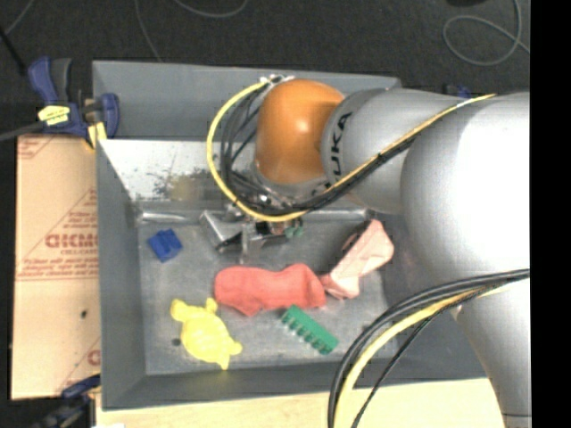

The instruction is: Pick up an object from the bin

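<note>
Grey bin (pixel 120 283): red soft obj (pixel 268 290), long axis left-right; end effector (pixel 234 236) near.

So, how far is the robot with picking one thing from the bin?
Done: nothing lifted; blue block, red soft piece and yellow toy lie on the bin floor. In hand: the gripper is low, beside the red soft piece. Left: grasp and lift.

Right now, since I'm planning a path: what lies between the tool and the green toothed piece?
The camera view shows the red soft thing lying across that stretch, between the tool and the green toothed piece.
</note>
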`<act>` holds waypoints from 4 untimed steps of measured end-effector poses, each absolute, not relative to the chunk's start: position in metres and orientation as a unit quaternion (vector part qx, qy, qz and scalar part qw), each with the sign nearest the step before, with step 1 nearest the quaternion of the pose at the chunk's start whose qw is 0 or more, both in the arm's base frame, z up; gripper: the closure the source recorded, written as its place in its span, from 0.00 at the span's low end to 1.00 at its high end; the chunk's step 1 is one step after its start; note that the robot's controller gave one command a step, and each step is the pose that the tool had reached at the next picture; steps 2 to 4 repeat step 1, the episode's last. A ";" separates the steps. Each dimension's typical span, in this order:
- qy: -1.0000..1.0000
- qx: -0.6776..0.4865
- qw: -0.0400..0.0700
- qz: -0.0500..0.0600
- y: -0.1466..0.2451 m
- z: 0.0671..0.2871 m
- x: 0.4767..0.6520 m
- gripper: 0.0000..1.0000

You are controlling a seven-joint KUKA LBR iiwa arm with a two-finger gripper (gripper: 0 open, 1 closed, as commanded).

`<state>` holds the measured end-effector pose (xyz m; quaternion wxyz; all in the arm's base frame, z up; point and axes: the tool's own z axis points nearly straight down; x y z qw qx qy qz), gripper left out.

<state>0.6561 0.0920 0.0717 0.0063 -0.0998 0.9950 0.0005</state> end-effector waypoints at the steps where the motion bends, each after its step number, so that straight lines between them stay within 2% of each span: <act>1: 0.995 -0.098 0.008 0.000 0.091 0.152 0.657 1.00; 4: 0.995 -0.098 0.008 0.000 0.091 0.152 0.657 1.00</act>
